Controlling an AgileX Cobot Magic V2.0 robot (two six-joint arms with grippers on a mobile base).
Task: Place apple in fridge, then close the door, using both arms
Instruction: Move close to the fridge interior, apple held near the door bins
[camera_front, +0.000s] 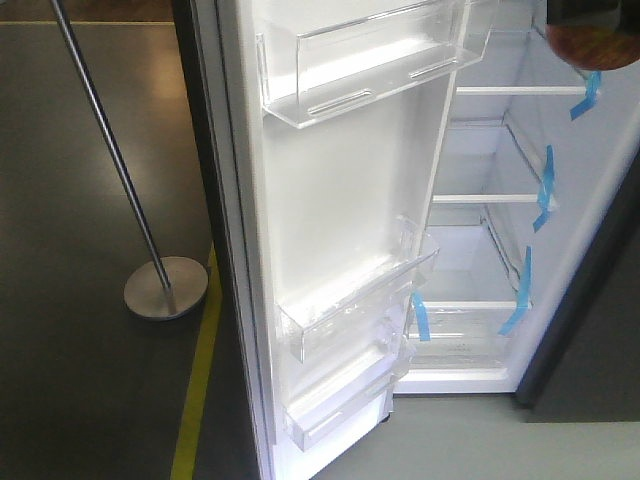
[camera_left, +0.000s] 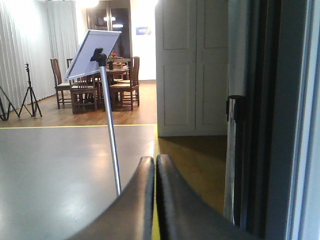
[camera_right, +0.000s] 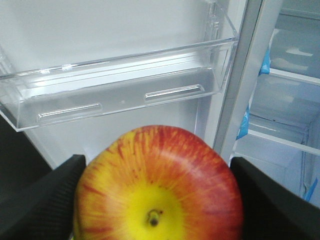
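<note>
Nearest us, our right gripper (camera_right: 160, 200) clamps the apple (camera_right: 157, 180) between its black fingers, stem dimple towards the camera. Our left gripper (camera_left: 155, 162) has its fingers pressed together, empty. Just beyond the apple is a clear bin (camera_right: 125, 95) on the open door (camera_front: 340, 180). Farther right are the fridge (camera_front: 490, 140) shelves with blue tape (camera_front: 543, 190).

We are seeing the fridge (camera_front: 470, 150) interior glowing a cool, washed-out white in the front view, with glare bleaching the clear bin (camera_front: 370, 60). In the left wrist view, bright light at the curtains (camera_left: 30, 45) is blowing out the far room and silhouetting the left gripper (camera_left: 155, 162), while in the right wrist view the apple (camera_right: 160, 185) is showing sharp and evenly lit.
</note>
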